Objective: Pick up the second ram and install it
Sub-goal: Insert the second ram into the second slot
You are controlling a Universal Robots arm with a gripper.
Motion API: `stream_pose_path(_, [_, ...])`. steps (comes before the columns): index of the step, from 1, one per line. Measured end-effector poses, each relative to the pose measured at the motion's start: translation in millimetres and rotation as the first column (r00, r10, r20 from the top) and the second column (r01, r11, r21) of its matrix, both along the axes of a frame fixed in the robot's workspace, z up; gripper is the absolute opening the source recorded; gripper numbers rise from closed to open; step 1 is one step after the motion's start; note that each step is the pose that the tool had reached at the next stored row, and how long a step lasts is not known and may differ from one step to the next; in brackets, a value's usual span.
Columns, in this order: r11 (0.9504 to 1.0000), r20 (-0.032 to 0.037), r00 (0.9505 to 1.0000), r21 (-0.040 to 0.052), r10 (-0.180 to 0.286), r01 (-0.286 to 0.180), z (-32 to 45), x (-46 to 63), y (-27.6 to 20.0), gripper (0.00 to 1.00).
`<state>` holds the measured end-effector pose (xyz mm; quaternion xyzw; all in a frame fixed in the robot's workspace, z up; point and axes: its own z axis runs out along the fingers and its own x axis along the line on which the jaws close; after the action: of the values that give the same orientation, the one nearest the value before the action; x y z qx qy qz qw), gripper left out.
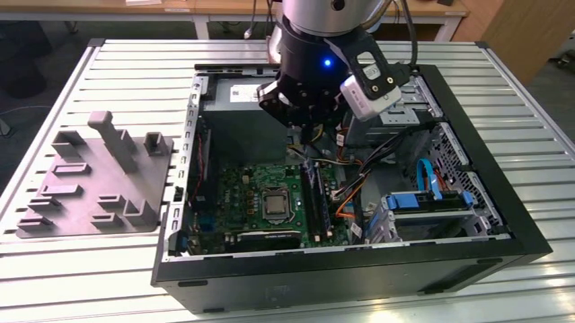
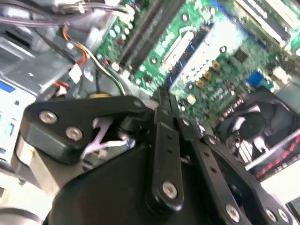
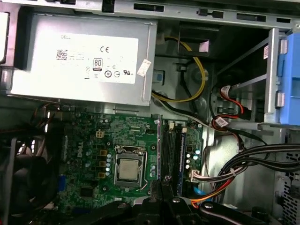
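gripper is seen clenched, holding the second ram | second ram is seen edge-on, held at its end over the motherboard, at 6 o'clock of the gripper and 3 o'clock of the processor socket in the exterior view | judged light, stiff, fragile; best gripped by its long flat faces near the top edge, contacts untouched

Table: pale metal slats, spreading under and all round the gripper in the exterior view. Beyond the gripper, past the table's far edge: wooden desk on white legs. Beyond it, to the exterior view's right: upright wooden panel, grey floor below. Beyond, to the exterior view's left: black rounded shape, kind unclear. Light even, no hard shadows.
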<state>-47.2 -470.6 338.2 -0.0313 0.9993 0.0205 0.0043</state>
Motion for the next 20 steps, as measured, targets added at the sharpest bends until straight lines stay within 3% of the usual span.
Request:
stream_pose_path(6, [1.0000, -0.0005, 1.0000, 0.0000, 0.000, 0.000, 0.0, 4.5, 0.0, 0.11])
stream_pose_path(7, [1.0000, -0.0021, 1.0000, 0.0008, 0.000, 0.000, -0.3, 12.2, 0.0, 0.11])
stream_pose_path(8, [1.0000, -0.0021, 1.0000, 0.0009, 0.000, 0.000, -3.6, 12.1, 0.0, 0.11])
stream_pose_path(15, [1.0000, -0.0022, 1.0000, 0.0007, 0.000, 0.000, -3.8, 12.2, 0.0, 0.11])
stream_pose_path(20, [1.0000, -0.0021, 1.0000, 0.0008, 0.000, 0.000, -9.8, 12.1, -0.1, 0.11])
